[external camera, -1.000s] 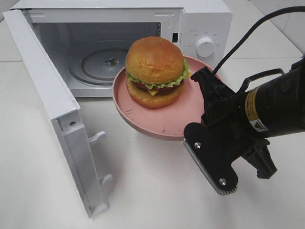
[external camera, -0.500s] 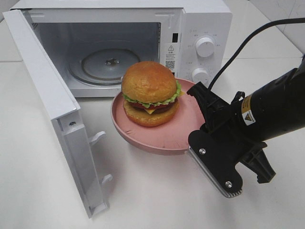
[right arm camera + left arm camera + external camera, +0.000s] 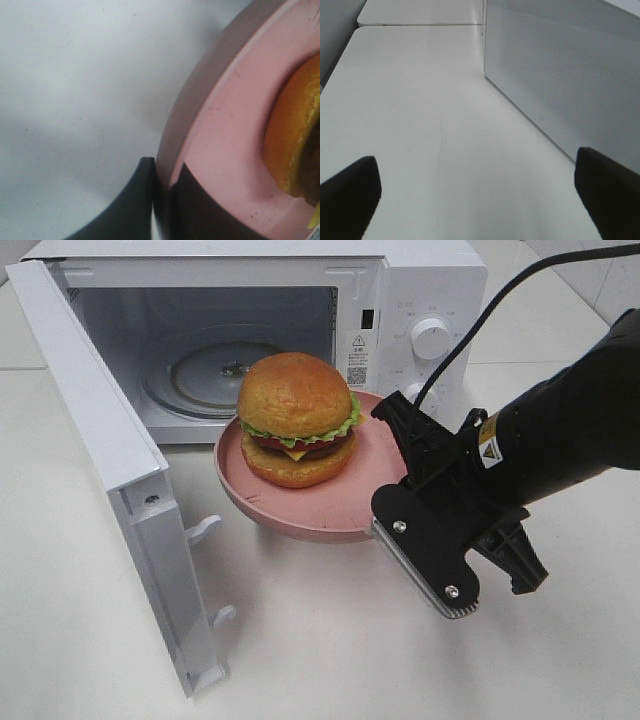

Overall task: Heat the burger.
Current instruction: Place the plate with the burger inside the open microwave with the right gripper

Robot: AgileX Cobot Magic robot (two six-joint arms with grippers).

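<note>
The burger sits on a pink plate, a little toward the 10 o'clock side of it. It stands upright, with lettuce and tomato showing between the buns. The right gripper is clenched on the rim of the plate at about 4 o'clock, one finger above the rim and one below, as the right wrist view shows close up. The plate is held off the white table and throws a shadow under itself. It is just in front of the open microwave, which stands at 12 o'clock from the plate. The door is swung wide open toward 9 o'clock, and the glass turntable inside has nothing on it. The burger is outside the microwave, near the opening.

The left gripper is released, its two dark fingers wide apart over the bare table, and it grasps nothing. Beside it stands a grey dotted panel.
</note>
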